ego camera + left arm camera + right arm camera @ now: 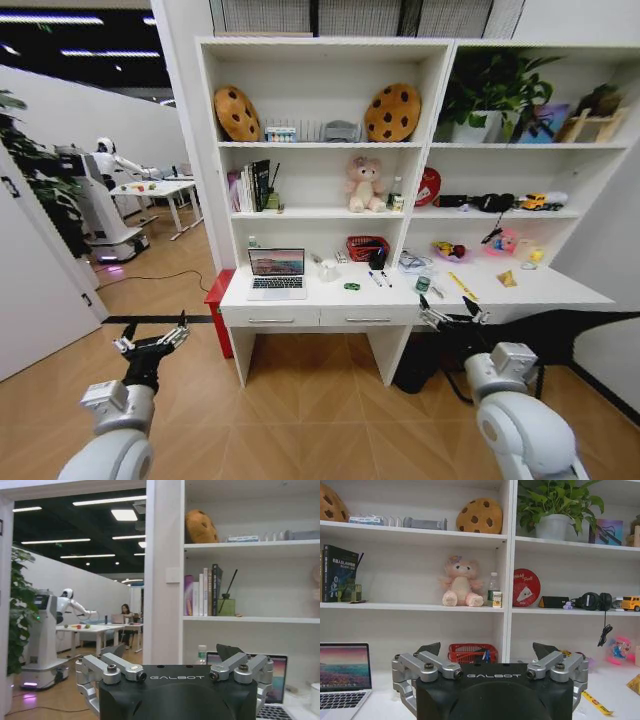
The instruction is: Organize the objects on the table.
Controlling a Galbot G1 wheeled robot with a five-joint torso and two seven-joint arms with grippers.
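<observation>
One laptop (277, 273) open on bench (300, 297), left part, screen lit. One green toy car (352, 286) near bench middle. Two marker pens (379, 279) lying side by side just right of car. Red basket (364, 247) behind pens, against shelving. Left end effector (152, 341) fingers apart, held short of bench's left end. Right end effector (452, 317) fingers apart, at bench front edge, right part.

Pink plush bear (364, 186) on middle shelf, two cookie cushions (392, 112) above, red basket (366, 247), potted plant (487, 95)
</observation>
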